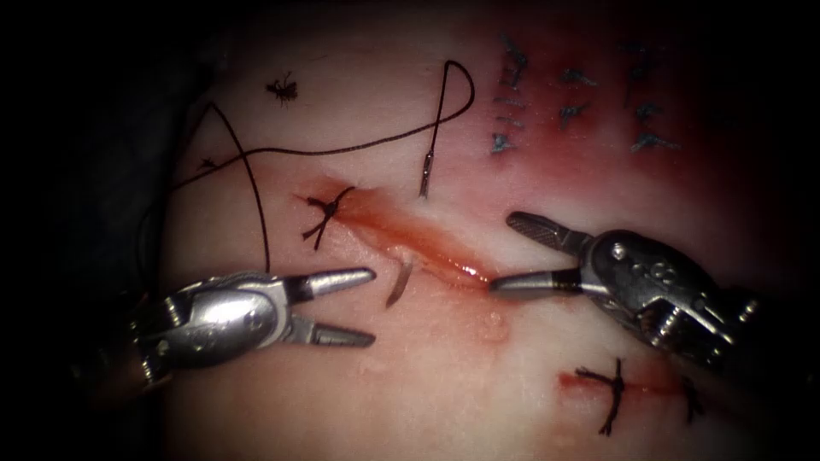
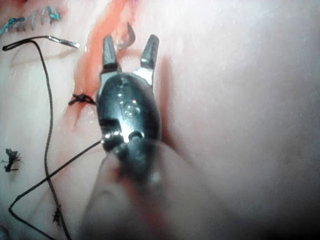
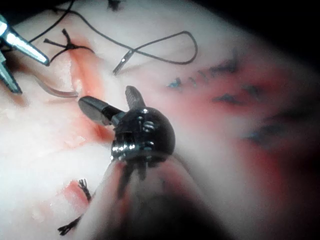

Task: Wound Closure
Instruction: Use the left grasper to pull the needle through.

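The cut point(image 1: 410, 236) runs slantwise across the tissue point(image 1: 444, 367), with red fluid in it. The curved needle is in the tissue under the cut. Its thread end point(image 1: 424, 175) sticks out on the right side and its tip point(image 1: 398, 286) comes out on the left side. My left tool point(image 1: 373, 306) stands open just left of the tip and holds nothing; the tip point(image 2: 131, 37) shows between its jaws point(image 2: 130, 42). My right tool point(image 1: 502, 253) is open at the cut's near end and holds nothing; I see it again point(image 3: 106, 96) close to the needle point(image 3: 55, 90).
Dark thread point(image 1: 342, 150) loops from the needle's end up and then left across the tissue. A tied stitch point(image 1: 329, 209) closes the cut's far end. Another stitched cut point(image 1: 613, 388) lies at the lower right. Blue marks point(image 1: 512, 102) and a cut knot point(image 1: 282, 88) lie behind.
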`<state>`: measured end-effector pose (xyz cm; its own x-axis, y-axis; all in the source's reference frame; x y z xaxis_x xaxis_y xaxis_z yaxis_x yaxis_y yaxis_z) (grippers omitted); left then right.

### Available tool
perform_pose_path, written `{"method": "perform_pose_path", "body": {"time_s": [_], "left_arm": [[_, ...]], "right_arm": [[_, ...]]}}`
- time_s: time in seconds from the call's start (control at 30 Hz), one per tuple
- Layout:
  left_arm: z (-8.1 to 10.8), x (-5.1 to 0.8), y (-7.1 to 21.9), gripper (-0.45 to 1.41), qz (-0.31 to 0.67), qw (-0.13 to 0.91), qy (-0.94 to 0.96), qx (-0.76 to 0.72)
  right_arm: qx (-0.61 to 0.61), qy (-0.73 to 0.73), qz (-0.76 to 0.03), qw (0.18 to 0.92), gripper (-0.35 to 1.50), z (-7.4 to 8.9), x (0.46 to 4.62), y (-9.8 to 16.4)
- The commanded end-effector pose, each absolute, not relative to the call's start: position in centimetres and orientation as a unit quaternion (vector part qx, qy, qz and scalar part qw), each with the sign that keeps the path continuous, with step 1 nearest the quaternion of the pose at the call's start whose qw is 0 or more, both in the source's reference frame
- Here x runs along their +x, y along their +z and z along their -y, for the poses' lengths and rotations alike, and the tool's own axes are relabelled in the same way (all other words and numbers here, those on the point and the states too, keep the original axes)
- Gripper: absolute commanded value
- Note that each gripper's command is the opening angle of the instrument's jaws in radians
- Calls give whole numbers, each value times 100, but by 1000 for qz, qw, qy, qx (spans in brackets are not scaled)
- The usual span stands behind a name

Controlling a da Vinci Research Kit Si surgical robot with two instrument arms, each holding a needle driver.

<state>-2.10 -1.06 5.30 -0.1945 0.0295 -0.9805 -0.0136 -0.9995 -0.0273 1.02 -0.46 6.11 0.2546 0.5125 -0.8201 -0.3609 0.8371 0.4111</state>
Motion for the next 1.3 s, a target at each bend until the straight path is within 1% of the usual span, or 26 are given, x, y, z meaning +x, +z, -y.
{"method": "perform_pose_path", "body": {"time_s": [0.03, 0.67, 0.7, 0.73, 0.77, 0.8, 0.83, 1.03, 1.23, 1.27, 1.3], "left_arm": [[103, -217, 537, 71, 8, 14, 771, -636], [100, -246, 576, 66, 17, 3, 778, -627], [97, -245, 579, 55, 27, 0, 781, -624], [95, -245, 581, 36, 36, 1, 790, -612], [95, -245, 581, 36, 36, 1, 790, -612], [94, -244, 582, 9, 47, 1, 799, -599], [90, -243, 585, -35, 70, -10, 814, -577], [84, -243, 586, -35, 101, 3, 805, -585], [82, -241, 578, -35, 150, 52, 793, -588], [84, -240, 571, -35, 196, 86, 777, -593], [84, -239, 568, -35, 212, 101, 771, -591]], "right_arm": [[69, 276, -545, 789, 141, 44, 107, 617], [66, 272, -547, 789, 138, 52, 108, 621], [66, 272, -548, 789, 138, 53, 108, 621], [66, 272, -548, 789, 138, 53, 108, 621], [66, 272, -548, 789, 138, 53, 108, 621], [65, 271, -548, 789, 138, 54, 108, 621], [65, 271, -548, 789, 136, 54, 108, 622], [64, 270, -548, 789, 135, 56, 108, 624], [63, 270, -549, 789, 133, 58, 109, 624], [63, 269, -549, 789, 133, 59, 110, 624], [61, 267, -549, 790, 133, 59, 110, 624]]}}
